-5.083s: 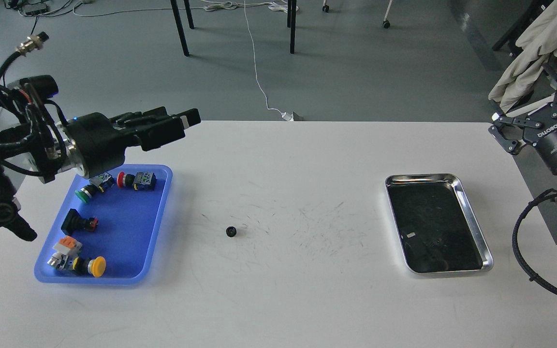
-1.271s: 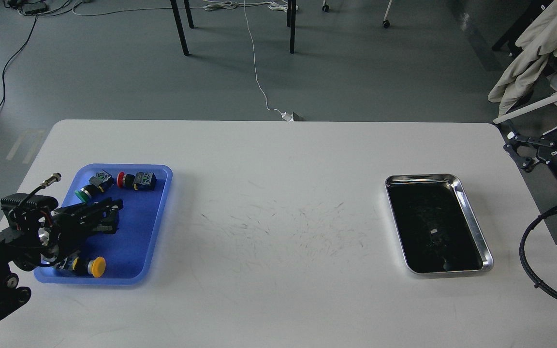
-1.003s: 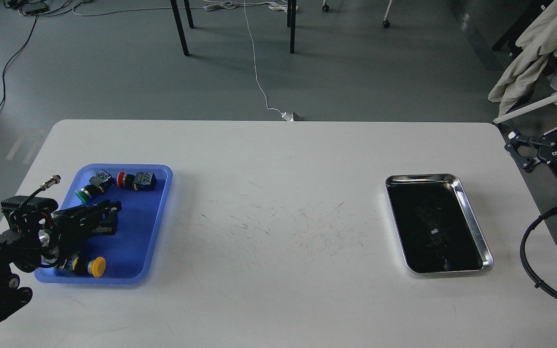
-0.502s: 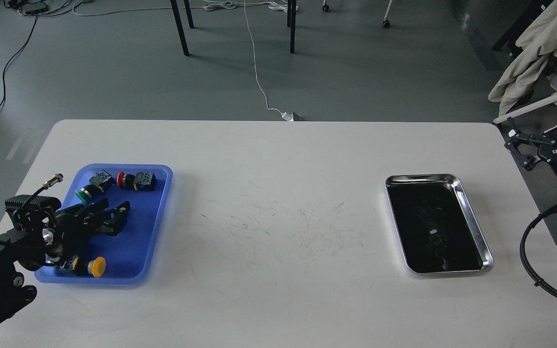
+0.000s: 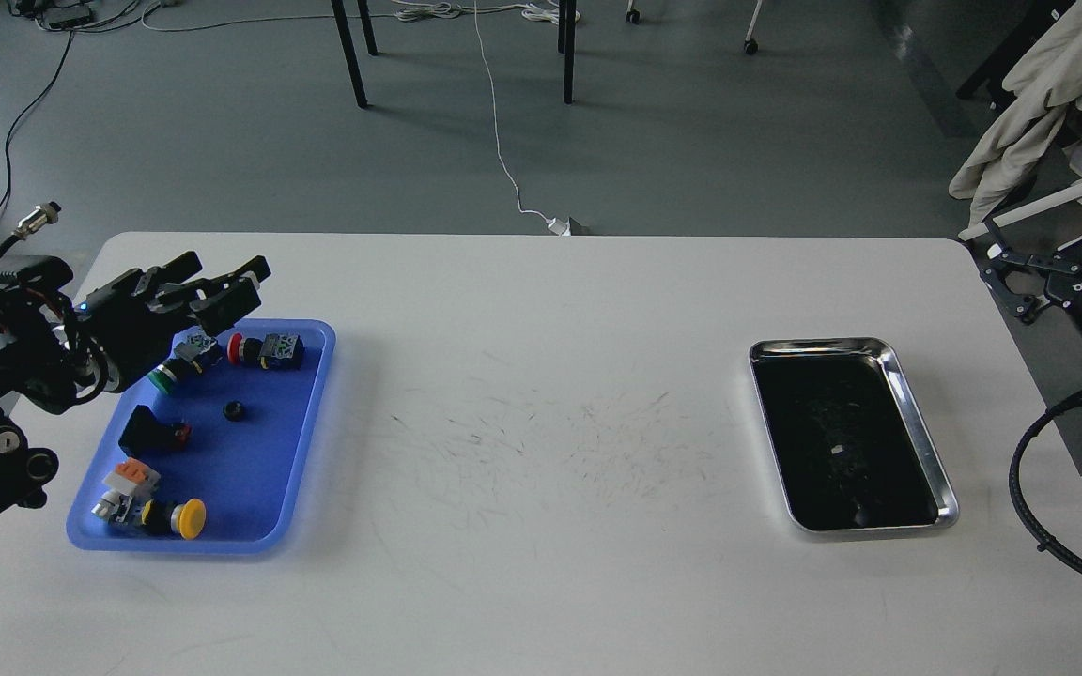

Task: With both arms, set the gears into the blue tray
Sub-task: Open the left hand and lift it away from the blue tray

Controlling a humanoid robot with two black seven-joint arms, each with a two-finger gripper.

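Grey floor [image 5: 222, 141], black chair legs [image 5: 349, 52], trailing white cable [image 5: 500, 150].

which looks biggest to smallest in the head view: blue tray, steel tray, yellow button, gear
1. blue tray
2. steel tray, somewhat smaller in outline
3. yellow button
4. gear, smallest by far

All lie on the same table, so nearness hardly skews this.

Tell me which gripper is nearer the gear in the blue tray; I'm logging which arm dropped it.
Left. The left gripper hovers just beyond the gear, over the blue tray's far rim. The right gripper is far across the table, past the steel tray.
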